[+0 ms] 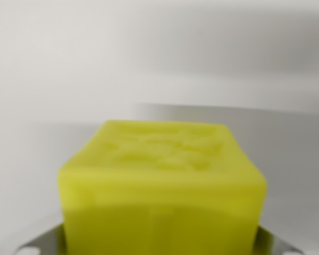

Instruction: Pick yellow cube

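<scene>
Yellow cube (162, 186) blurred, bottom cut off; hand mostly hidden.

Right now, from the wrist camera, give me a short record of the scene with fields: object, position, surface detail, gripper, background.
object: yellow cube
position: fills the lower middle of the wrist view, very close to the camera
surface detail: raised or embossed pattern on the top face, too blurred to read
gripper: only metal parts at the bottom corners; fingers not seen
background: plain pale grey, blurred

Yellow cube (162, 186): bright yellow-green, blurred, embossed top face, upright, fills lower centre of wrist view.
</scene>
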Controlling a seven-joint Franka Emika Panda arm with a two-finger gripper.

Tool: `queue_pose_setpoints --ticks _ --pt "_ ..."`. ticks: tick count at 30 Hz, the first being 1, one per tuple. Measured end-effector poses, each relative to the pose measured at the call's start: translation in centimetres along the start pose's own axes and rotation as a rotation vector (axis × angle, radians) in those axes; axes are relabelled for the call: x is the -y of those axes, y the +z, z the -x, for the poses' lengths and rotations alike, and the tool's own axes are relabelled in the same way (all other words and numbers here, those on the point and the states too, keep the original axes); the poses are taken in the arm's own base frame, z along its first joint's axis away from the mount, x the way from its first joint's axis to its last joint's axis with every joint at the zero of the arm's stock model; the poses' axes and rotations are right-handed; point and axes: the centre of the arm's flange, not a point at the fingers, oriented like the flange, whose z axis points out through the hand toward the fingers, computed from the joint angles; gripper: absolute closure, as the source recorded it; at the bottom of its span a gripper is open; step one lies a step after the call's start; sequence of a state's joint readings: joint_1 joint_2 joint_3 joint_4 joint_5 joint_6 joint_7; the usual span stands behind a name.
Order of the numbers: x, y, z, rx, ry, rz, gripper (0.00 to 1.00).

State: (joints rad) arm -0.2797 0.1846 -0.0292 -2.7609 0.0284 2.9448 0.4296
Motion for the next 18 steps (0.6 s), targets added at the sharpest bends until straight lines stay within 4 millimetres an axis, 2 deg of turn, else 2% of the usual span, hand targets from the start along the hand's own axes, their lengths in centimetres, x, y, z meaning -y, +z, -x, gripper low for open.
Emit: queue_pose_setpoints --ticks 18 --pt "0.0 -4.5 0.0 0.0 0.0 0.0 1.0"
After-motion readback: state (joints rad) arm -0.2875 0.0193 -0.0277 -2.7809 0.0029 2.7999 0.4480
